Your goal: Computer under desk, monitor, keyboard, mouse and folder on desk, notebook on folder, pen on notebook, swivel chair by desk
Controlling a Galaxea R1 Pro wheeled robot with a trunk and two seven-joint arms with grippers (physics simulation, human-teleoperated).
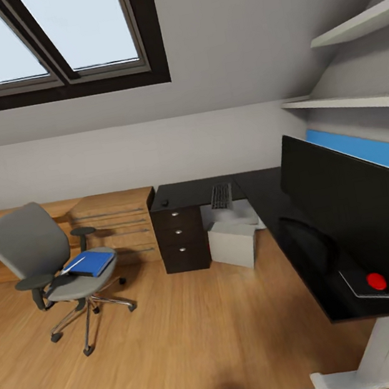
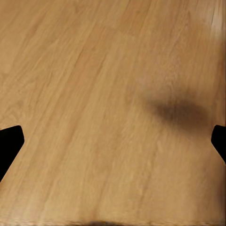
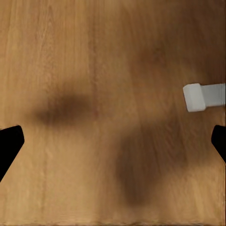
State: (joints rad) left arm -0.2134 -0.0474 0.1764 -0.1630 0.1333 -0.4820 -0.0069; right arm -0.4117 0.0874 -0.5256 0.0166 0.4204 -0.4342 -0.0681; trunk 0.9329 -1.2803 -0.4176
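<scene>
The grey swivel chair (image 1: pixel 30 250) stands on the wood floor at the left, apart from the black desk (image 1: pixel 265 198). The blue folder (image 1: pixel 93 262) lies on its seat, with the thin white pen (image 1: pixel 74 264) along the folder's left edge. I cannot make out the notebook. The keyboard (image 1: pixel 221 196) and the small mouse (image 1: pixel 165 202) rest on the desk's far wing. Under that wing sits the light-grey computer (image 1: pixel 233 243). On the near right wing stands the monitor (image 1: pixel 348 206). My left gripper (image 2: pixel 113 146) and right gripper (image 3: pixel 113 146) hang open over bare floor.
A light-wood drawer chest (image 1: pixel 120 223) stands beside the desk's black drawer unit (image 1: pixel 180 238). A blue upright panel (image 1: pixel 371 152) is behind the monitor, with wall shelves (image 1: pixel 362 100) above. The desk's white foot (image 3: pixel 202 96) lies near my right gripper. Open floor stretches between chair and desk.
</scene>
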